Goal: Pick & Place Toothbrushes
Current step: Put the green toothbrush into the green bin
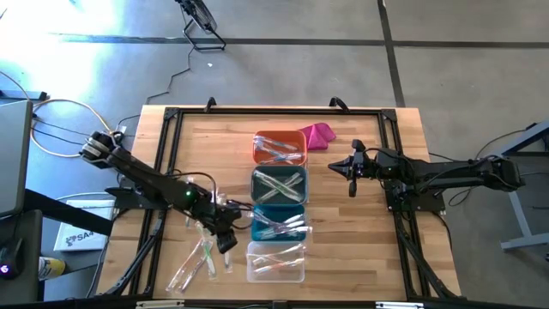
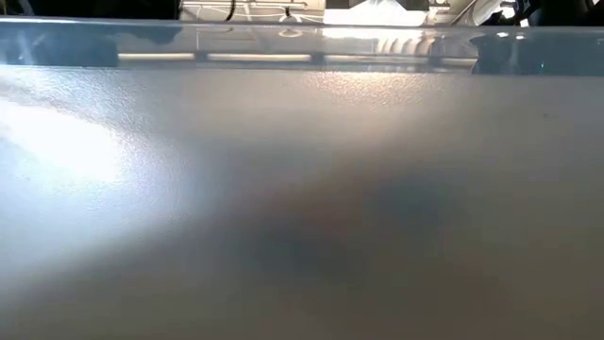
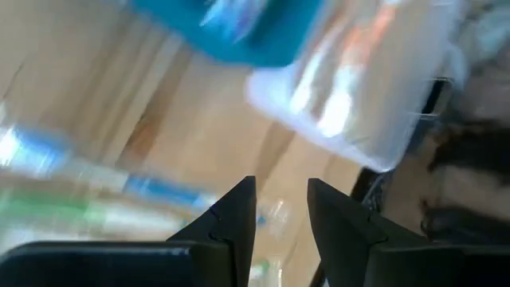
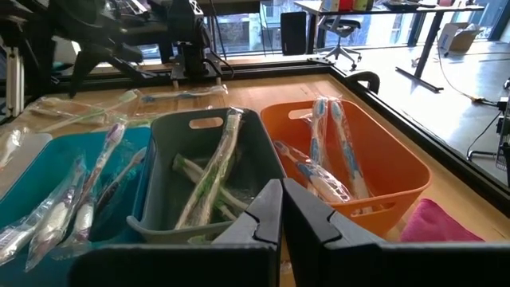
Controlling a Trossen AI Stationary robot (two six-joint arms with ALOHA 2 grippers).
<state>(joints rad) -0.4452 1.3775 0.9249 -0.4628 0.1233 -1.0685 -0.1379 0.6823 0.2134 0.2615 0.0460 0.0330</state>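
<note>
Several loose toothbrushes (image 1: 196,260) in clear wrappers lie flat on the wooden table at the near left; in the left wrist view these toothbrushes (image 3: 72,191) show blurred. Just right of them, beside the teal bin (image 1: 256,225), my left gripper (image 1: 226,243) slants down, part open and empty. Further toothbrushes lie inside the orange (image 1: 257,146), grey (image 1: 255,184), teal and clear (image 1: 250,262) bins. My right gripper (image 1: 352,176) waits shut, right of the grey bin, holding nothing. My left gripper (image 3: 281,209) holds nothing between its two fingers; a glossy bit of wrapper (image 3: 275,215) shows in the narrow gap. The fingers slant down from the table's left.
The four bins stand in a column down the table's middle. A magenta cloth lump (image 1: 317,135) lies right of the orange bin (image 4: 398,171). A black frame (image 1: 163,120) edges the table. The low view is filled by a pale bin wall (image 2: 302,189).
</note>
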